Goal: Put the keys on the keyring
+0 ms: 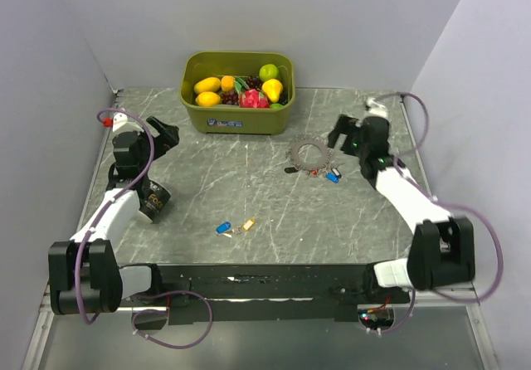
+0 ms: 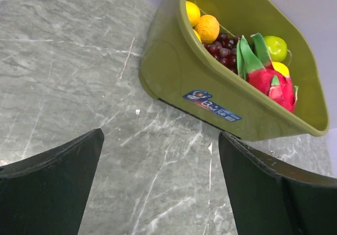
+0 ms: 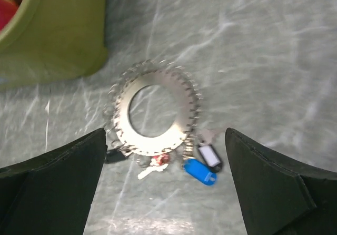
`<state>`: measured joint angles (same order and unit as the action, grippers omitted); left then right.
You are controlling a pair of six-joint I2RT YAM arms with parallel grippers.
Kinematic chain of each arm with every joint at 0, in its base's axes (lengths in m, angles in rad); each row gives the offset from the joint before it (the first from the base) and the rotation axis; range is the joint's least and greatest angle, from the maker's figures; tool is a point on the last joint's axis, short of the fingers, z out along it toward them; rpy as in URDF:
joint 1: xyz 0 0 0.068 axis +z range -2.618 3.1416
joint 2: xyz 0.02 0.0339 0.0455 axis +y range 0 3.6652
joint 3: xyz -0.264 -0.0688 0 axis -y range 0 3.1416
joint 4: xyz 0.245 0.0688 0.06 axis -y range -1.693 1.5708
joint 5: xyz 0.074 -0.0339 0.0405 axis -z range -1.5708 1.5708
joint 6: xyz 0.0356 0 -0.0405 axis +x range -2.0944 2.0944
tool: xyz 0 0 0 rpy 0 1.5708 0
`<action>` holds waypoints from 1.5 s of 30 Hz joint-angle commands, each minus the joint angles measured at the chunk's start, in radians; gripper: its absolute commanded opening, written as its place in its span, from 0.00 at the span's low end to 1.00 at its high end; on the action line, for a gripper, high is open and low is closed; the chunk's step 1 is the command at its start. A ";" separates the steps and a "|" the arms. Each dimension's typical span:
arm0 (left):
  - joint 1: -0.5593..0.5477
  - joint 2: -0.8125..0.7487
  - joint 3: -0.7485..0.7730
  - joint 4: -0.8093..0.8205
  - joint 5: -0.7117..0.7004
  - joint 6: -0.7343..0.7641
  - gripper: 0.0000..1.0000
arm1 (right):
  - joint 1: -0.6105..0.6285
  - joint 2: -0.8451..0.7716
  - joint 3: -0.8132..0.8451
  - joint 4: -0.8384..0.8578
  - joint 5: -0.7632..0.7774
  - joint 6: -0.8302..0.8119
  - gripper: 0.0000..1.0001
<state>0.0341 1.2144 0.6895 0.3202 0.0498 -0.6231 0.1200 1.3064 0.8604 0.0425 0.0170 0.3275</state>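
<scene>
Overhead view gives the whole layout. The keyring (image 1: pixel 309 153) sits right of centre on the table (image 1: pixel 207 179), just below and right of the green bin (image 1: pixel 265 117). Well apart from it, at lower centre, are two strays: a blue loose key (image 1: pixel 222 227) and, right beside it, a yellow-orange loose key (image 1: pixel 247 223). Neither wrist cam catches those two.

The right wrist cam has the detail. The ring is a flat silvery disc with little loops all round its edge. Bunched at its lower edge are a blue-headed key (image 3: pixel 200 172), a small dark tag (image 3: pixel 210 155) with a pale window, and a reddish key (image 3: pixel 160 160). It's a bit blurry, so I can't tell which of them are actually hooked on. The left wrist cam only shows the bin's side with its label (image 2: pixel 213 106) and the toy fruit (image 2: pixel 231 45) inside.

Poses: the left gripper (image 1: pixel 168 134) is at frame left, arm folded up from its base at lower left. It points right toward the bin with its pincer spread wide and holding nothing. The right gripper (image 1: pixel 338 133) hangs just right of the keyring, tilted down at it, also gaping wide and empty. In its own cam the ring sits mid-frame, just above the gap between its dark fingers (image 3: pixel 47 187).
</scene>
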 commanded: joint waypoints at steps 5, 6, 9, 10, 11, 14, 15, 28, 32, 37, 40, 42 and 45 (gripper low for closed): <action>0.004 -0.010 0.018 0.140 0.255 -0.047 0.96 | 0.220 0.401 0.374 -0.248 0.089 -0.114 1.00; 0.004 -0.009 0.012 0.169 0.281 -0.053 0.96 | 0.234 0.439 0.441 -0.295 0.095 -0.119 1.00; 0.004 0.023 0.022 0.218 0.349 -0.099 0.96 | 0.259 0.565 0.517 -0.343 0.077 -0.116 1.00; 0.004 0.036 0.051 0.209 0.360 -0.105 0.96 | 0.263 0.600 0.535 -0.340 0.069 -0.117 1.00; 0.004 0.048 0.068 0.183 0.384 -0.104 0.96 | 0.265 0.619 0.546 -0.342 0.067 -0.113 1.00; 0.003 0.079 0.093 0.192 0.416 -0.112 0.96 | 0.271 0.683 0.586 -0.363 0.066 -0.105 1.00; 0.003 0.083 0.090 0.210 0.430 -0.119 0.96 | 0.271 0.698 0.601 -0.369 0.049 -0.107 1.00; -0.007 -0.059 0.047 0.166 0.372 -0.092 0.96 | 0.309 0.688 0.413 -0.314 -0.238 -0.016 0.98; -0.003 -0.101 0.062 0.085 0.366 -0.066 0.96 | 0.391 0.640 0.335 -0.290 -0.256 0.005 0.99; -0.002 -0.081 0.079 0.053 0.455 -0.030 0.96 | 0.461 0.558 0.262 -0.230 -0.345 0.061 1.00; -0.002 -0.058 0.059 0.069 0.472 -0.055 0.96 | 0.471 0.518 0.267 -0.228 -0.370 0.070 1.00; -0.002 -0.029 0.047 0.065 0.456 -0.095 0.96 | 0.471 0.469 0.270 -0.228 -0.347 0.070 1.00; -0.016 0.031 0.060 0.040 0.498 -0.099 0.97 | 0.471 0.372 0.264 -0.236 -0.255 0.061 1.00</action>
<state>0.0307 1.1904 0.7399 0.3759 0.4881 -0.6910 0.5987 1.8347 1.1316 -0.1772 -0.2779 0.3637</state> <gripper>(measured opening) 0.966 0.997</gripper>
